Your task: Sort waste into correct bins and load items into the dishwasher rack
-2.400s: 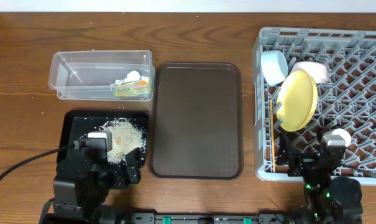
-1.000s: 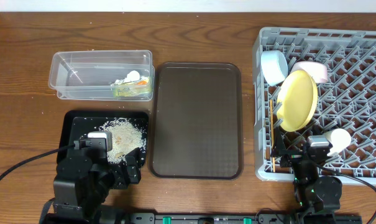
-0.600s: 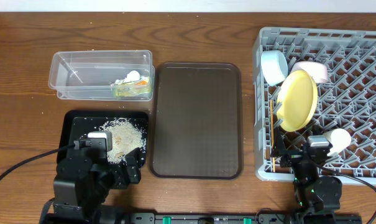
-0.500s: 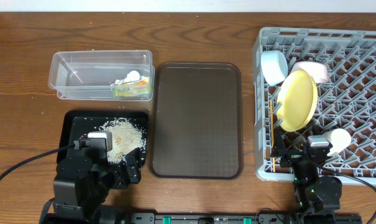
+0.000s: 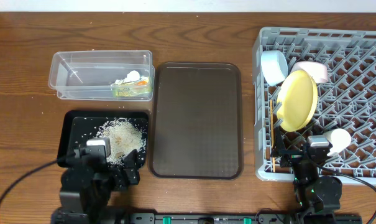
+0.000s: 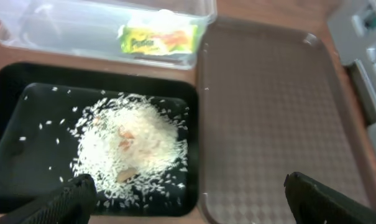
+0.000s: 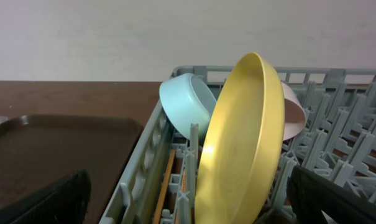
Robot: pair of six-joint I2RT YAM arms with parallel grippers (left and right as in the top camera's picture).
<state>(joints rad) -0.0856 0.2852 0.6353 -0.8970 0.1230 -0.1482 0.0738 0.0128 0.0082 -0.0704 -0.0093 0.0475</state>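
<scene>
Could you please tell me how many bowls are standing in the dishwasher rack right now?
2. The light blue bowl stands on edge by the rack's left wall; the white bowl sits just right of it, partly hidden behind the yellow plate.

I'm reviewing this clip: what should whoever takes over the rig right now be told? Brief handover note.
Left gripper and right gripper: both open, holding nothing.
Wrapper and tissue lie in the clear tub; the rice is piled in the black tray.
Yellow plate, light blue bowl, white bowl, cup and chopsticks are in the dishwasher rack.
Done: sorting and loading, as far as visible.
Left: seemingly nothing; retract both arms.
</scene>
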